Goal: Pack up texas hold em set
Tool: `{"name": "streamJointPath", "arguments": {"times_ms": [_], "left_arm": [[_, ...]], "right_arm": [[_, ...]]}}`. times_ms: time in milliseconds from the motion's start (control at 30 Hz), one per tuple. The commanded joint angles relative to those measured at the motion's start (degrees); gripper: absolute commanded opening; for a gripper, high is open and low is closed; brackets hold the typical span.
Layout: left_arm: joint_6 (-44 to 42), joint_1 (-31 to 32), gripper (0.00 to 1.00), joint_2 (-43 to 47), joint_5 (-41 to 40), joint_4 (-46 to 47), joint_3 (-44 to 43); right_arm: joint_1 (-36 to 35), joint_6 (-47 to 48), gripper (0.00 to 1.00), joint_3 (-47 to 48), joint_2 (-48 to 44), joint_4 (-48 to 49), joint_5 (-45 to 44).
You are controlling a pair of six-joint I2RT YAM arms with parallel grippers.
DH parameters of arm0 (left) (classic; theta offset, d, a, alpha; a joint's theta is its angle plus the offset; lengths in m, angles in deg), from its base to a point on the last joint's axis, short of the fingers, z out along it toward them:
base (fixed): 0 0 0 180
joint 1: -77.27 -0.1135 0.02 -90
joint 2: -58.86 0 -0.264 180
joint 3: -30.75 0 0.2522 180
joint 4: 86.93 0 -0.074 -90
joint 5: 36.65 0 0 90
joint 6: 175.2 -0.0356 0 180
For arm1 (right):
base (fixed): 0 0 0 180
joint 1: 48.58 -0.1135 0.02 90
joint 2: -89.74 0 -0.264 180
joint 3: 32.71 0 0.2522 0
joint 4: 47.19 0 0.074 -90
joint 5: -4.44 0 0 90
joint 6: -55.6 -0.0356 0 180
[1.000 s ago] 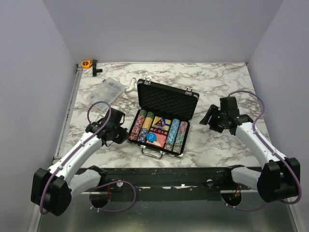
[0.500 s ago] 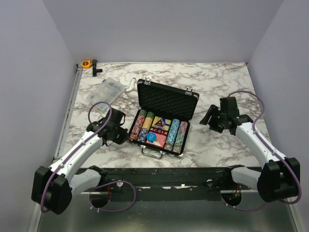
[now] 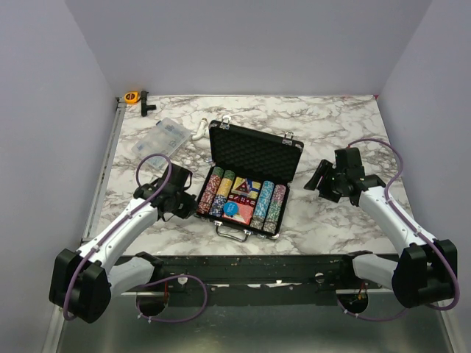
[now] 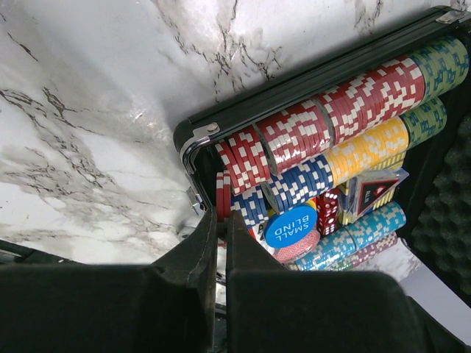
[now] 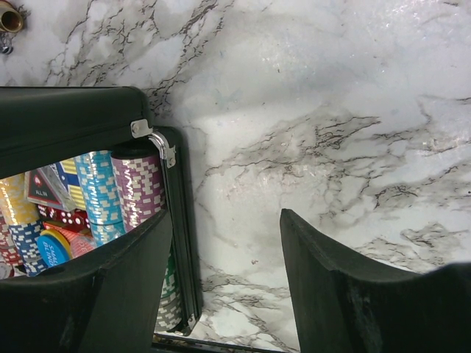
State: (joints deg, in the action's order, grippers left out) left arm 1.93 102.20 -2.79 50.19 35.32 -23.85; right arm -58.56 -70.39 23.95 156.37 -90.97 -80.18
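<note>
1. Marbled desk point(image 3: 331, 118), closed in by plain grey walls, is seen under everything; a bare stretch lies directly below the right fingers.
2. Between the two sets of fingers the black briefcase point(image 3: 255, 153) is stood open with its foam-lined lid raised upright, presumably so that the tray could be filled. Shutting it is judged to be the step after the held chips are set in.
3. Rows of chips point(image 4: 324, 121) are laid on edge in the tray's channels, just ahead of the left fingers, where they are held snug for carrying.
4. The left gripper point(image 4: 222, 220) is held at the case's near left corner, its fingers pressed together on a couple of red chips. The chips are held at the tips, being put into the end of the red row.
5. The right gripper point(image 5: 224, 220) is held beside the case's right wall without touching it, fingers spread and empty, seemingly readied for the lid.
6. A blue "small blind" disc point(image 4: 290, 226) is lodged among the chips, just right of the left fingertips.
</note>
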Motion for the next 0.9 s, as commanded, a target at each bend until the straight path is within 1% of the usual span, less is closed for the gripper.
{"name": "streamJointPath", "arguments": {"times_ms": [0, 300, 367, 433, 467, 500, 533, 667, 767, 867], "left_arm": [[1.19, -0.04, 0.0, -0.4, 0.7, 1.35, -0.57], [2.83, -0.05, 0.0, -1.92, 3.15, 2.95, 0.38], [2.97, -0.05, 0.04, -2.4, 3.11, 2.79, 0.31], [3.18, -0.05, 0.11, -2.68, 3.14, 2.3, 0.15], [3.21, -0.1, 0.16, -2.69, 3.16, 2.1, 0.06], [3.21, -0.13, 0.21, -2.7, 3.08, 1.74, -0.14], [3.11, -0.14, 0.3, -2.69, 3.14, 1.55, -0.21], [2.23, -0.27, 0.5, -2.78, 3.09, 1.45, -0.72], [0.9, -0.41, 0.63, -2.91, 3.01, 1.28, -1.4], [-2.46, -0.41, 0.72, -2.54, 1.03, 1.32, -2.97]], "right_arm": [[-0.04, -0.51, 0.63, -0.79, -0.63, 0.82, -0.6], [-0.03, -0.75, 0.63, -0.96, -0.58, 0.67, 0.06], [0.0, -0.76, 0.63, -1.01, -0.66, 0.83, 0.15], [-0.04, -0.7, 0.63, -1.06, -0.65, 0.8, 0.24], [-0.02, -0.67, 0.63, -1.1, -0.76, 0.83, 0.24], [0.0, -0.62, 0.63, -1.16, -0.93, 0.84, 0.24], [-0.02, -0.59, 0.63, -1.23, -0.97, 0.84, 0.16], [-0.04, -0.76, 0.63, -1.27, -1.24, 0.89, 0.33], [0.0, -0.93, 0.63, -0.79, -1.43, 0.01, 0.24], [-0.04, -0.84, 0.63, -0.8, -2.02, -0.04, -0.5]]}}
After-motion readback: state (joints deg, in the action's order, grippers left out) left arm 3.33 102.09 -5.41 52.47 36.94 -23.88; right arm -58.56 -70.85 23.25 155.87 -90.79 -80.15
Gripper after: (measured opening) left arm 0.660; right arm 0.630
